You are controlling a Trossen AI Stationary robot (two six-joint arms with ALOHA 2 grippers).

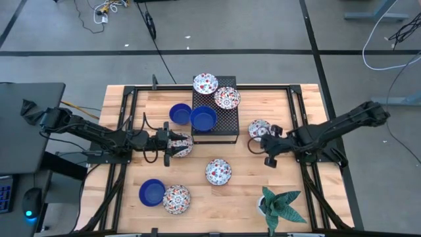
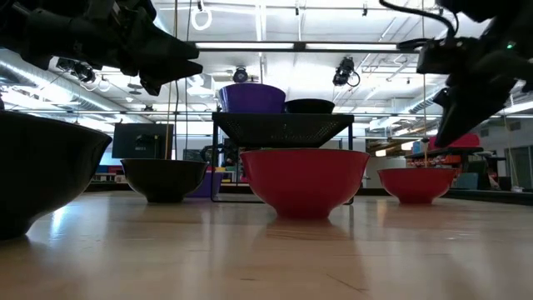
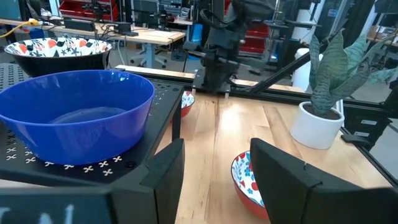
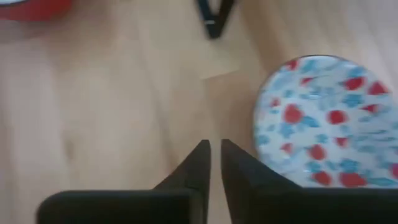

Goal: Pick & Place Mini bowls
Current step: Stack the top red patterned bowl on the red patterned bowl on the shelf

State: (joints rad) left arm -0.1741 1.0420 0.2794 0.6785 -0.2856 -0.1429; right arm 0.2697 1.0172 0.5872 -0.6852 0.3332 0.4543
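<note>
Several mini bowls are in the high view. A blue bowl (image 1: pixel 204 118) and two floral bowls (image 1: pixel 227 98) (image 1: pixel 205 83) sit on a black perforated stand (image 1: pixel 223 131). Another blue bowl (image 1: pixel 179 114) rests on the table left of it. My left gripper (image 1: pixel 172 144) (image 3: pixel 217 149) hangs level and open above a floral bowl (image 1: pixel 182 145) that rests on the table. My right gripper (image 1: pixel 266 155) (image 4: pixel 214 155) slants down over bare wood, all but shut and empty, beside a floral bowl (image 1: pixel 259 128) (image 4: pixel 329 118).
A floral bowl (image 1: pixel 218 172) stands mid-table. A blue bowl (image 1: pixel 152 192) and a floral bowl (image 1: pixel 176 199) stand at the near left. A potted green plant (image 1: pixel 281 205) stands at the near right. Bare wood lies between the stand and the near bowls.
</note>
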